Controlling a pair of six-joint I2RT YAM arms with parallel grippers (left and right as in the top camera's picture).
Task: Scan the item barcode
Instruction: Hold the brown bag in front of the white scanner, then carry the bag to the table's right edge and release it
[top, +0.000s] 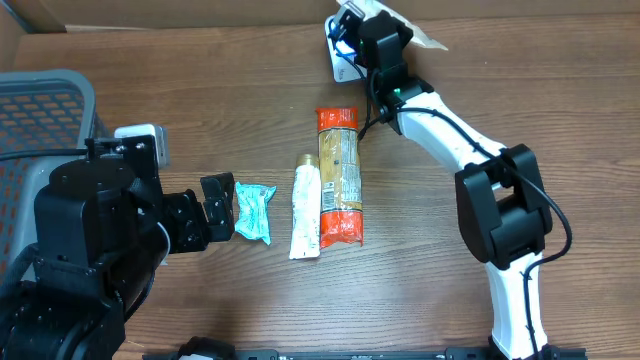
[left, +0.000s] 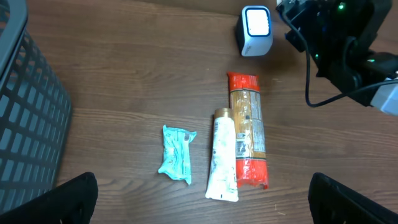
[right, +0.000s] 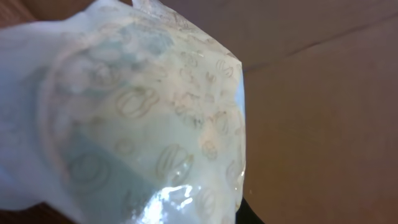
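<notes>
**Bag held at the scanner while three items lie on the table**

The right gripper (top: 375, 35) is closed on a clear bag (right: 143, 118) printed with pale ring shapes, holding it just beside the small white scanner (left: 256, 28) at the far edge of the wooden table (top: 400, 300). The scanner's face is lit. The bag fills much of the right wrist view, so the fingers cannot be seen there, and no barcode can be made out on it.

Three more items lie flat in a row on the robot's side of the scanner. The long orange packet (top: 338, 176) is the nearest to it. A white tube (top: 306, 207) with a gold cap lies just beside that packet, on the side away from the right arm. A teal packet (top: 253, 212) lies the farthest from the scanner.

The left gripper (top: 220, 208) is well apart from the scanner, high above the table, with its jaws wide apart and nothing between them. A grey mesh basket (top: 40, 110) stands farther from the scanner again, at the left edge of the table.
</notes>
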